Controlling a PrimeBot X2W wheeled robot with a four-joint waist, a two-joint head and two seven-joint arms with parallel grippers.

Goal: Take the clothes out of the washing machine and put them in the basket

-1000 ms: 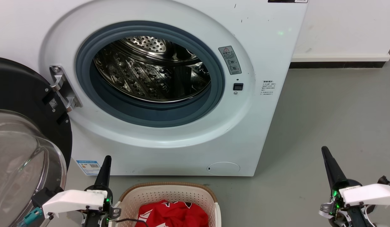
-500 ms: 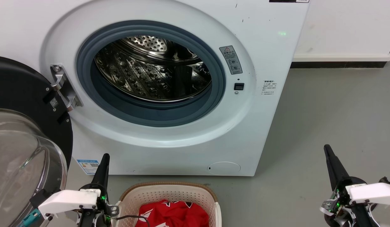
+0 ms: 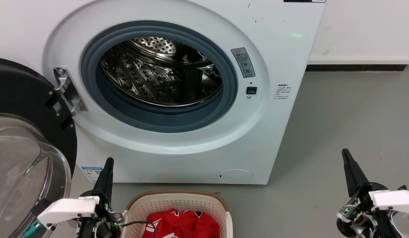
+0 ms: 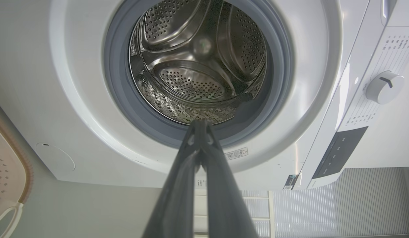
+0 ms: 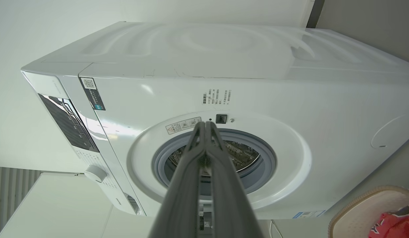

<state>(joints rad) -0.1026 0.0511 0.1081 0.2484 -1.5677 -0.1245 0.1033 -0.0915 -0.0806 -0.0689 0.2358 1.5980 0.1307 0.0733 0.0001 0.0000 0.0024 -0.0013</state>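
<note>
Wide open at the front of the washing machine (image 3: pixel 283 49): black-rimmed door (image 3: pixel 22 99) swung out to the left, drum (image 3: pixel 158 76) showing bare perforated steel. Red clothes (image 3: pixel 184 224) heaped in the basket (image 3: pixel 165 205), set on the grey floor (image 3: pixel 340 125) just before the machine.

Low at the basket's left, close beside the door's glass bowl (image 3: pixel 19 158), the left gripper (image 3: pixel 109 162), fingers pressed together and empty. Well off to the right, over bare floor, the right gripper (image 3: pixel 345 152), likewise closed and empty. Porthole in plain sight past the fingers in both wrist views.

Against a second ago: both fingertips slightly higher and further outward in the head view, though perhaps partly from a small camera shift. Clothes and basket unmoved.
</note>
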